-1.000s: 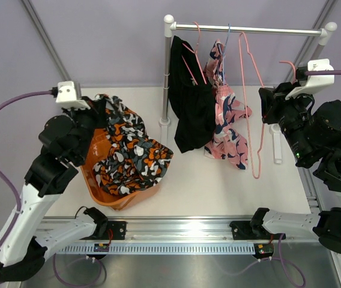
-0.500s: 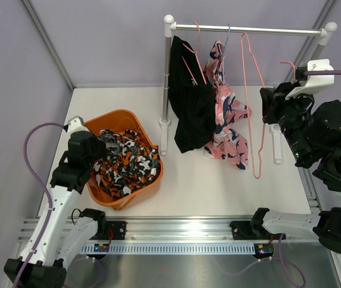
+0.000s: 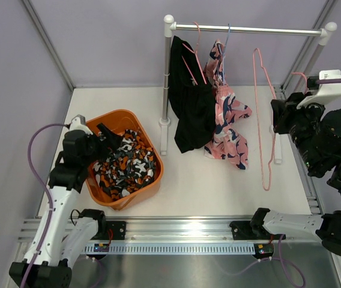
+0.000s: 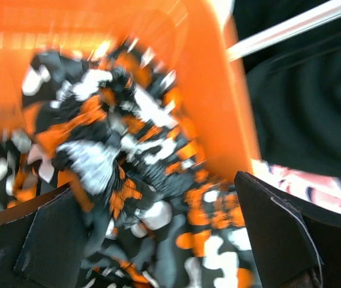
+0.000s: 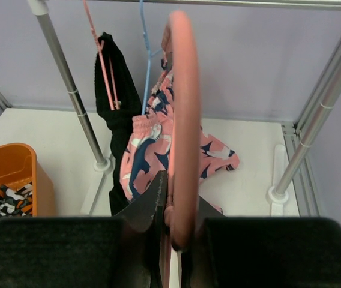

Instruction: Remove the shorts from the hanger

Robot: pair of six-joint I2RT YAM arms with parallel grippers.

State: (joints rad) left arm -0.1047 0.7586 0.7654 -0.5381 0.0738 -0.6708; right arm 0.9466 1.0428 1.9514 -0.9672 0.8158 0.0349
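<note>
The orange, black and white camouflage shorts [image 3: 125,168] lie crumpled in the orange basket [image 3: 122,117]. My left gripper [image 3: 107,141] hangs just above them, open and holding nothing. The left wrist view shows this print [image 4: 128,150] between its wide-apart fingers [image 4: 272,234]. My right gripper [image 3: 277,117] is shut on a bare pink hanger [image 3: 265,120], held off the rail, to the right of the clothes. In the right wrist view this hanger [image 5: 182,90] rises from the gripper [image 5: 176,210]. Black shorts [image 3: 188,108] and pink blotched shorts [image 3: 227,126] hang from the rail [image 3: 248,29].
The rack's left post [image 3: 167,72] stands just right of the basket, and its right post [image 3: 305,66] is close to my right arm. Purple walls close in the white table [image 3: 206,180] on the left, back and right. A metal rail [image 3: 182,231] runs along the near edge.
My left gripper came down over the basket, opened and let the camouflage shorts drop in. My right gripper carried the bare hanger rightward and lower, off the rail.
</note>
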